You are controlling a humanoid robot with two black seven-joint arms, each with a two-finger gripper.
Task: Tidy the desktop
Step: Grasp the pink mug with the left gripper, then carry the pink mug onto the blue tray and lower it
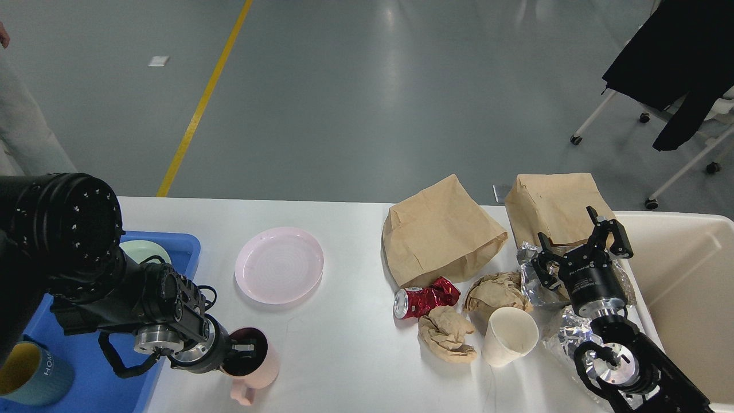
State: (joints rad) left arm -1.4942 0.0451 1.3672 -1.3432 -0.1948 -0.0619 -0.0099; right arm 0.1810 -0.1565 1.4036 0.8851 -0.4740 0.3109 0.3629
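1. The surface (344, 344) is seen spanning the view, white, with a blue tray (183, 252) at its left edge and a cream bin (688, 275) at its right.
2. The left tool (243, 347) is seen at the rim of a pink mug (255, 358), one finger inside; its opening cannot be told.
3. The right tool (582, 241) is held wide open above crumpled foil (539, 275).
4. A pink plate (279, 265), two paper bags (441, 229), a crushed red can (427, 298), paper wads (447, 335) and a paper cup (510, 335) are left on the surface.
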